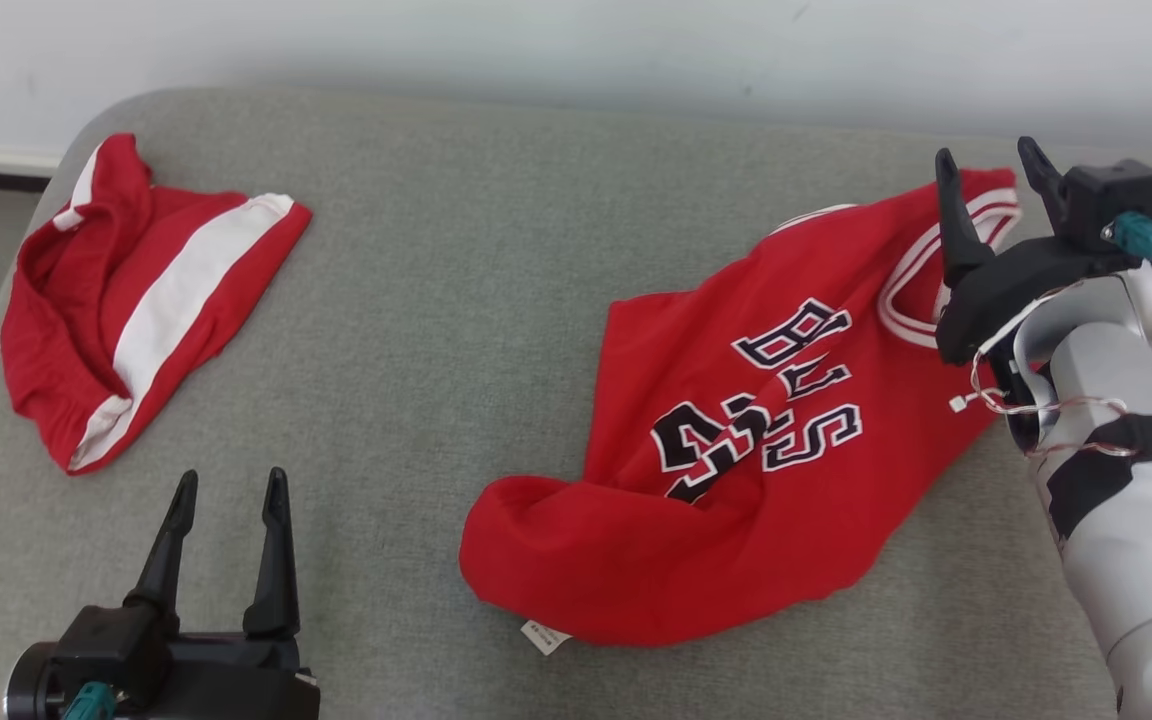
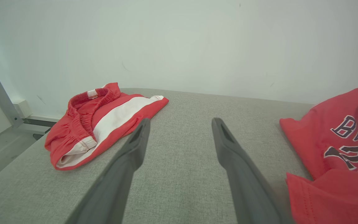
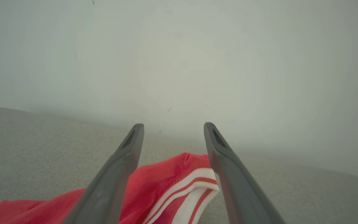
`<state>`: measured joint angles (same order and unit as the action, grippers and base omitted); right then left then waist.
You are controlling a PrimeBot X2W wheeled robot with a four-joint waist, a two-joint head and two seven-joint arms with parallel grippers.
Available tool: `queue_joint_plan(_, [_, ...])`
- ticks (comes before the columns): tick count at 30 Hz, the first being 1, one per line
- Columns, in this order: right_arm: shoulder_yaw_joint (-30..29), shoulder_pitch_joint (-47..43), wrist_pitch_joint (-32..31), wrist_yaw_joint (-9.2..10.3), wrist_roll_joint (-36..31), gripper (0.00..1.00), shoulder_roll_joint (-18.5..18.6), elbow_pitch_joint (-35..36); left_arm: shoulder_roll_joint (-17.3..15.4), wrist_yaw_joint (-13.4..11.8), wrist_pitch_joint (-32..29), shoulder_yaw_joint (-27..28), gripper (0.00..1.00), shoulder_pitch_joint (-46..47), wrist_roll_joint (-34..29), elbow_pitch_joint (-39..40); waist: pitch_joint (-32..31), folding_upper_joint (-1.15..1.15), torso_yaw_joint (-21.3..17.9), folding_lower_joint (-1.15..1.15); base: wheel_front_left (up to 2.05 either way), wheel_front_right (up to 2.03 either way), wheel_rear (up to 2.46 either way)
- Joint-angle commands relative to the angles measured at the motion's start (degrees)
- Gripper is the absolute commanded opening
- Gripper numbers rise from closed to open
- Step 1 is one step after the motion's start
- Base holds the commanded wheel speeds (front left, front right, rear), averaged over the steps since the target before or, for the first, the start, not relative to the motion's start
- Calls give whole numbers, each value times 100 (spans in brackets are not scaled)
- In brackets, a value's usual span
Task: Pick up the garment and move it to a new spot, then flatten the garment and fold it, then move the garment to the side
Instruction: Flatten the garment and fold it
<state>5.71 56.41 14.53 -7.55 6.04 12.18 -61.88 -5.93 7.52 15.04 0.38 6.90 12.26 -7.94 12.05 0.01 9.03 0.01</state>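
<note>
My right gripper point(image 1: 991, 185) sits at the upper right of the head view. Its two dark fingers point(image 1: 948, 215) are spread wide with nothing between them, so it has hold of nothing. The tips stand over the shoulder end of the jersey point(image 1: 736, 450). In the right wrist view the white-and-red trim point(image 3: 197, 178) lies below and between the fingers, and I cannot tell whether they touch the cloth.

My left gripper point(image 1: 228, 490), at the lower left, is just as wide open and empty. It is over bare grey surface, well apart from both garments.

The jersey, red with dark white-edged lettering, lies rumpled right of centre on the grey padded table point(image 1: 456, 300). Its neck end points to the upper right and its lower end is bunched toward the bottom centre. A small white tag point(image 1: 544, 636) pokes out at its bottom edge.

Red shorts point(image 1: 136, 310) with a white side stripe lie crumpled at the upper left, well apart from the jersey. A pale wall point(image 1: 576, 40) runs along the top.
</note>
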Motion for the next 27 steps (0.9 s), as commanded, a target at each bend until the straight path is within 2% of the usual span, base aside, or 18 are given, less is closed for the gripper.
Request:
queue_joint_plan(1, [8,-172,53,13,-9,100,19,131,-25,-7,21,25,100,-78,-39,-3,-178,-1,-181,-1,0,0,0])
queue_joint_plan(4, [-23,-468,66,13,82,100,23,635,-47,-7,21,92,100,-129,-65,12,-308,-1,-334,-1,0,0,0])
queue_joint_plan(8, [20,-1324,60,13,217,100,49,1553,-79,-8,21,177,100,-269,-89,21,-515,-1,-577,-1,0,0,0])
queue_joint_plan(15, [-59,-2521,61,13,396,100,27,2611,-86,-9,21,201,100,-411,-92,43,-684,-1,-725,-1,0,0,0])
queue_joint_plan(27, [-827,-4704,62,13,199,100,-596,4781,-147,-9,21,174,100,-521,-64,1,-801,-1,-740,-1,0,0,0])
